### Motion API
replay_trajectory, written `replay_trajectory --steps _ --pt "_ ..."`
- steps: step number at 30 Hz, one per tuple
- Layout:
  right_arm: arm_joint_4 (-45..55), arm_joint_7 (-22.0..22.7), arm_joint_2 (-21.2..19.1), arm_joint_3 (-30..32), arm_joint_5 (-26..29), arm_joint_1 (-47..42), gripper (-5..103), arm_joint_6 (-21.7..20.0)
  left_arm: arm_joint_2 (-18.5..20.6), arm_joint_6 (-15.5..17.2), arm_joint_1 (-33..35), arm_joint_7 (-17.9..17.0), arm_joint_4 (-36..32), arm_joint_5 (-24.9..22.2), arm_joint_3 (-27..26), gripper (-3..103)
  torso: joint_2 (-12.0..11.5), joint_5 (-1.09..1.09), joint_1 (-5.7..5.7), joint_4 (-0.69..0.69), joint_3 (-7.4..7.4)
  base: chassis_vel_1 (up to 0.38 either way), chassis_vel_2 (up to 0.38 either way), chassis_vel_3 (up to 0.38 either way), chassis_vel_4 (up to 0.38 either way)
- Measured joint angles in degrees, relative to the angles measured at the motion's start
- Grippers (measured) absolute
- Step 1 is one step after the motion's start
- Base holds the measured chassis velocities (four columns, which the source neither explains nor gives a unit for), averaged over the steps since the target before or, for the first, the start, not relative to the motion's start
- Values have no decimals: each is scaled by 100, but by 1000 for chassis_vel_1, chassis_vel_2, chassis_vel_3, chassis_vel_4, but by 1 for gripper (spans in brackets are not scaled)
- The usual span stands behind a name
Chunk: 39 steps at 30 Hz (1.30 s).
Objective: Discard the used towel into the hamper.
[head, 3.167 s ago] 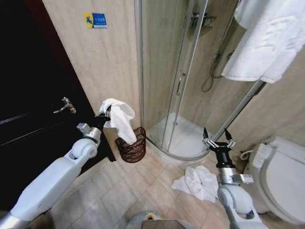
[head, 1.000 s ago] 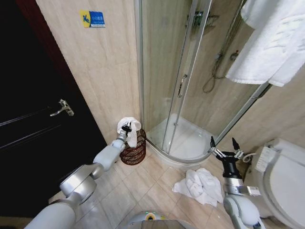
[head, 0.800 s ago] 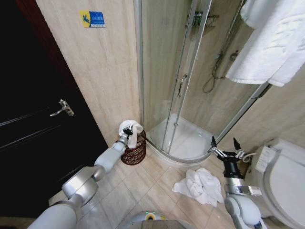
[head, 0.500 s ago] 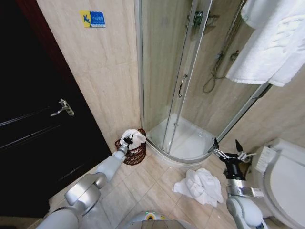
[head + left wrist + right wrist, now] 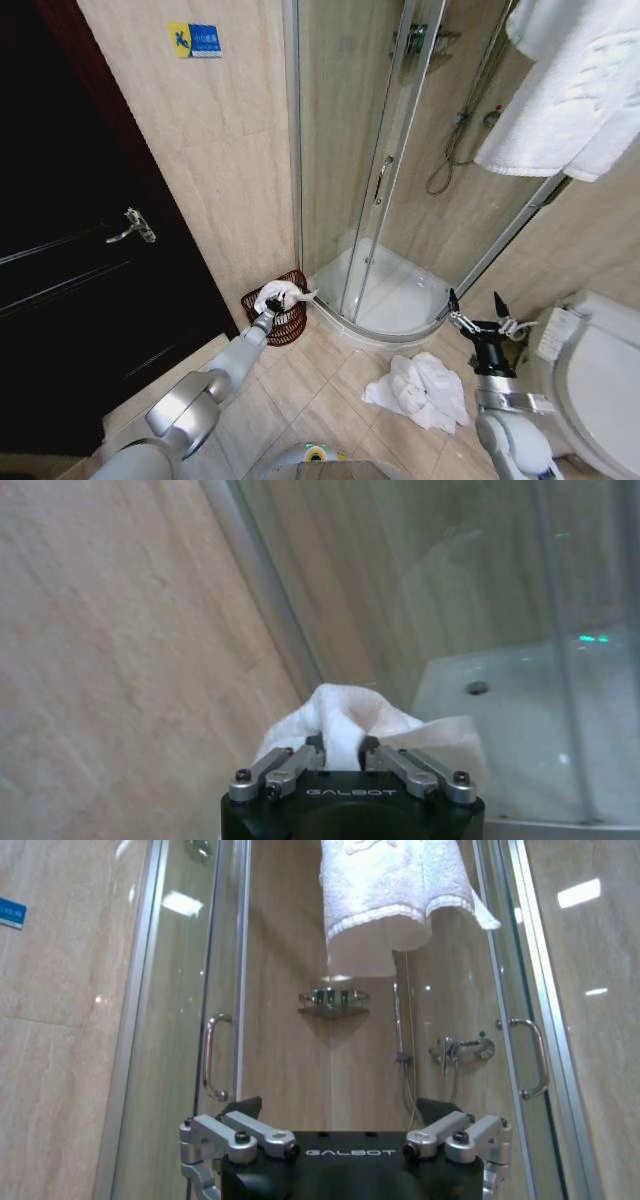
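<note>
I see the hamper (image 5: 278, 320), a small dark reddish-brown wire basket, upright on the floor beside the shower corner. The white used towel (image 5: 277, 296) sits bunched in its open top, above the rim.

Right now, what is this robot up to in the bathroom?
It is throwing away a used white towel. Its left gripper is shut on the towel and holds it inside the top of the hamper, a wire basket on the floor between the dark door and the shower stall. The towel is not yet released. The right gripper waits open near the toilet, above another crumpled towel on the floor.
</note>
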Motion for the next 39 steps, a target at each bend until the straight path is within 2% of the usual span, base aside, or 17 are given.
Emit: replay_trajectory --steps 2,3,5,6,9,10,14,19,23,26,27,29,30,33,34,37,39 --pt "20 0 16 1 -4 -5 100 7 0 136 -39 -162 -9 18 34 27 0 0 0 1 0 0 0 0 0" --pt "20 0 16 1 -4 -5 100 7 0 136 -39 -162 -9 18 34 27 0 0 0 1 0 0 0 0 0" --pt "29 0 30 6 -16 -27 100 18 -26 388 -75 -560 -9 58 73 37 0 0 0 1 0 0 0 0 0" --pt "29 0 30 6 -16 -27 100 18 -26 388 -75 -560 -9 58 73 37 0 0 0 1 0 0 0 0 0" --pt "28 0 36 12 -23 -50 100 53 -84 666 -114 -971 -17 61 108 53 0 -1 0 0 0 0 0 0 0" --pt "26 1 41 12 -24 -53 100 62 -92 693 -125 -1014 -31 60 117 53 0 -1 0 -1 0 0 0 0 0" --pt "24 3 47 13 -27 -55 100 67 -85 687 -127 -1035 -60 49 117 64 0 -1 0 0 0 0 0 0 0" --pt "1 11 47 9 -28 -45 100 75 142 509 35 -926 -396 -137 79 91 0 -1 0 0 0 0 0 0 0" --pt "2 37 42 11 -37 -42 100 67 360 443 206 -677 -819 -391 127 96 0 0 0 1 0 0 0 0 0" --pt "117 178 33 24 -140 -23 100 -173 757 441 524 -488 -1931 -865 288 100 0 -1 0 -1 0 0 0 0 0" --pt "117 178 33 24 -140 -23 100 -173 757 441 524 -488 -1931 -865 288 100 0 -1 0 -1 0 0 0 0 0" --pt "269 344 43 23 -231 10 100 -492 1091 720 762 -500 -2848 -1282 402 100 0 -2 0 -1 0 0 0 0 0" --pt "269 344 43 23 -231 10 100 -492 1091 720 762 -500 -2848 -1282 402 100 0 -2 0 -1 0 0 0 0 0" --pt "490 639 66 -2 -369 89 100 -930 1686 1229 1023 -725 -4313 -1871 504 100 0 0 0 1 0 0 0 0 0" --pt "490 639 66 -2 -369 89 100 -930 1686 1229 1023 -725 -4313 -1871 504 100 0 0 0 1 0 0 0 0 0" --pt "679 923 96 -23 -567 147 100 -1222 2211 1723 1173 -1052 -5503 -2418 510 100 0 0 0 1 0 0 0 0 0" --pt "750 1010 102 -25 -627 150 100 -1304 2318 1845 1206 -1124 -5785 -2544 462 100 0 -2 0 1 0 0 0 0 0"
